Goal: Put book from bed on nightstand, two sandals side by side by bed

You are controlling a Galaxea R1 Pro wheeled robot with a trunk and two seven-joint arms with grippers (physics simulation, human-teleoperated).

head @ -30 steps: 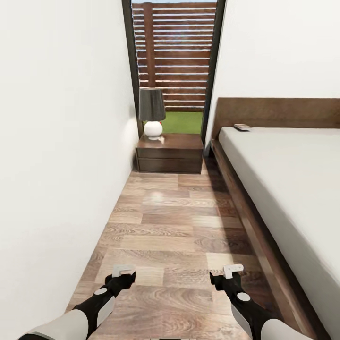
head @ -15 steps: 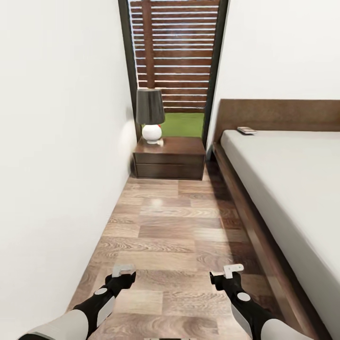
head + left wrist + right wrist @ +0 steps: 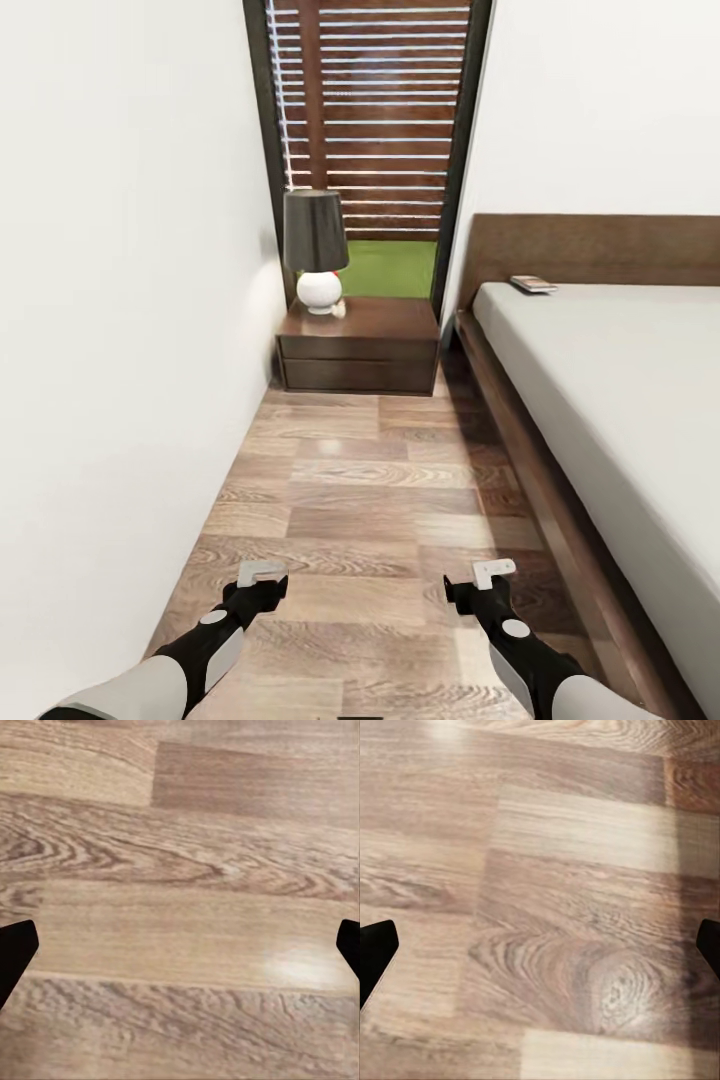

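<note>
The book point(image 3: 533, 284) lies flat on the light-grey mattress of the bed point(image 3: 620, 400), at its far corner close to the dark headboard. A dark-brown nightstand point(image 3: 360, 345) stands ahead against the glass, left of the bed. My left gripper point(image 3: 262, 575) and right gripper point(image 3: 493, 572) hang low over the wood floor, far short of the book. In the wrist views the left gripper point(image 3: 180, 945) and the right gripper point(image 3: 540, 945) are open, with bare planks between their fingertips. The sandals are out of view.
A lamp point(image 3: 315, 250) with a dark shade and white round base takes up the nightstand's left part. A white wall point(image 3: 120, 350) closes the aisle on the left, the bed frame point(image 3: 540, 470) on the right. Wood floor point(image 3: 370, 490) runs up to the nightstand.
The camera has moved forward down the aisle, so the nightstand, lamp and bed look nearer and larger. Both arms keep the same pose in the picture.
</note>
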